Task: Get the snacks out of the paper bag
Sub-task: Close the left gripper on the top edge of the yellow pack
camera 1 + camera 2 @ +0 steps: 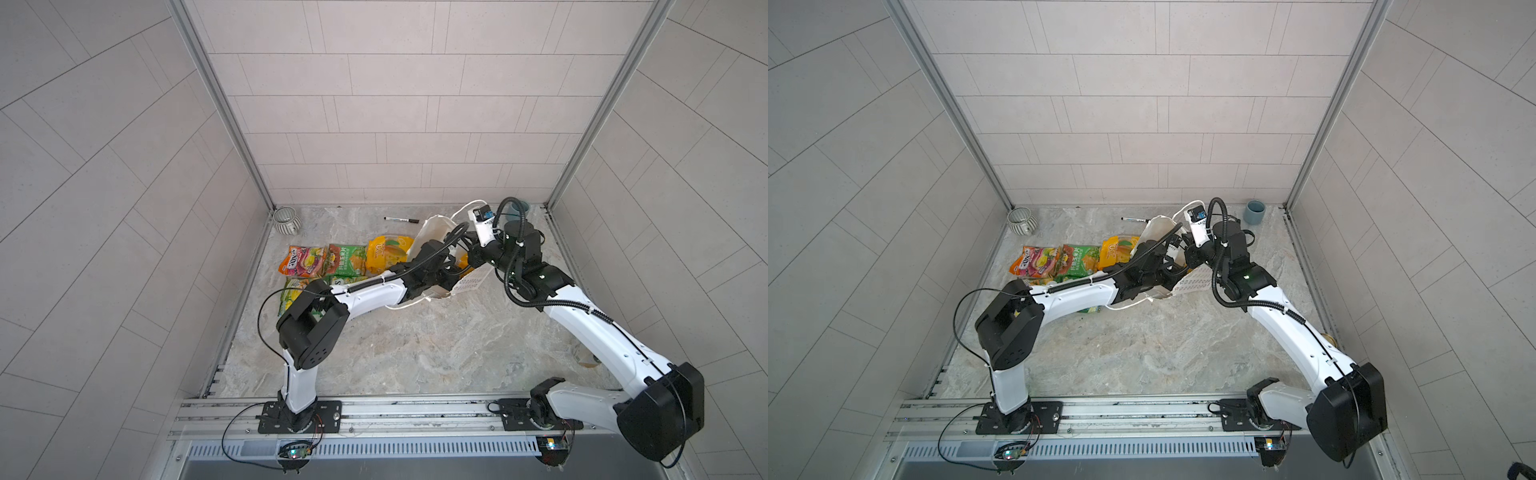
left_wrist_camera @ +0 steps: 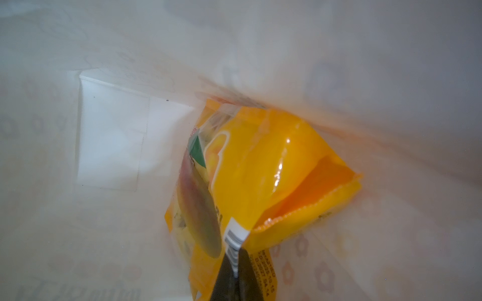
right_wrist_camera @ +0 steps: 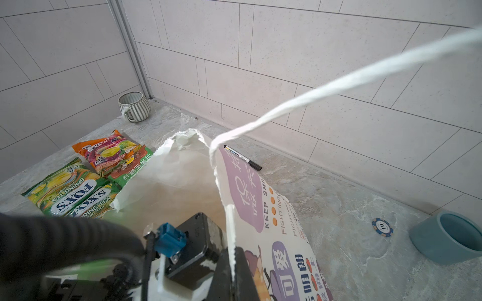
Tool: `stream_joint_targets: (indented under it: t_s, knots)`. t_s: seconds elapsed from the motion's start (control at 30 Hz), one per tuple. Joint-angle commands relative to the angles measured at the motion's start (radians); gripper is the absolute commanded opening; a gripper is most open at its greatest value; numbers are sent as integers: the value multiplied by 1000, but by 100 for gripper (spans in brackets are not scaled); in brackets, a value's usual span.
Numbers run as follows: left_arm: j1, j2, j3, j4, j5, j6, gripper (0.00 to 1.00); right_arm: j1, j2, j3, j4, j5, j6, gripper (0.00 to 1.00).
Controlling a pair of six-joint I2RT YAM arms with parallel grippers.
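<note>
Left claw (image 2: 236,268): closed on the barcode edge of a yellow-orange mango snack packet (image 2: 260,169), deep inside the paper bag (image 3: 245,198). Right claw (image 3: 232,276): pinched tight on the bag's rim, cord handle (image 3: 313,91) stretching away above. Left of both claws, outside the bag on the worktop (image 1: 415,340): orange-and-magenta Fox's candy packet (image 3: 109,151), green corn-chip packet (image 3: 135,166), two green Fox's Spring Tea packets (image 3: 65,192), another yellow-orange packet (image 1: 390,251). Beyond the right claw: black marker pen (image 3: 242,159).

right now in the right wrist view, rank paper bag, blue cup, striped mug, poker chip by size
1. paper bag
2. blue cup (nearer the camera, so unsure against the mug)
3. striped mug
4. poker chip
</note>
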Motion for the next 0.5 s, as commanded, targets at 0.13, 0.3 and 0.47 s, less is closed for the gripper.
stream_joint_targets:
  t_s: [0.13,0.3,0.47]
  knots:
    - [-12,-124,-17,44,-1,40,0,1,4,-4,-4,13,12,0]
    - [-12,-175,-18,41,-8,52,0,1,2,-4,-3,14,15,0]
    - [-11,-202,-33,34,-21,57,0,1,-9,-8,-3,27,11,0]
